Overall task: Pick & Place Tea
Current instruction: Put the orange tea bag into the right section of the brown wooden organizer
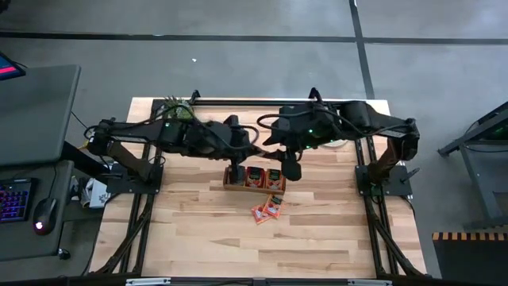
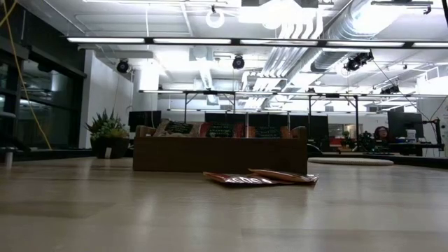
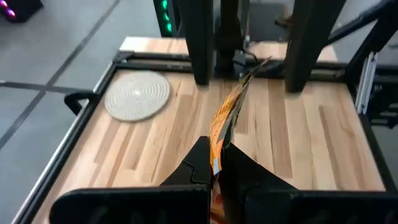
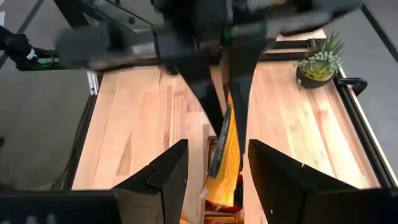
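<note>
A tea sachet (image 3: 225,118) is held edge-up above the wooden box (image 1: 254,178), clenched between the fingers of the left end effector (image 3: 214,163). In the right wrist view the same sachet (image 4: 225,149) hangs down from those closed fingers, with the right end effector (image 4: 217,163) partly open to either side of it; its fingers are apart from the packet and nothing is grasped by it. A handover between the two end effectors seems to be in hand, judged from this arrangement.

The sachet is judged to be very light, thin and pliable: it bows along its length where it is unsupported. The foil-like skin is likely to be slippery, so a grip by the flat faces near an edge seam is judged safest, with the fingers closed squarely across the packet rather than on a corner.

Other sachets stand upright in the compartments of the wooden box. A few loose sachets (image 1: 268,210) lie flat on the worktop (image 1: 206,230) just in front of the box, overlapping one another. A round woven mat (image 3: 137,94) lies behind the box, and a small potted plant (image 4: 319,65) stands well behind it at a worktop corner.
</note>
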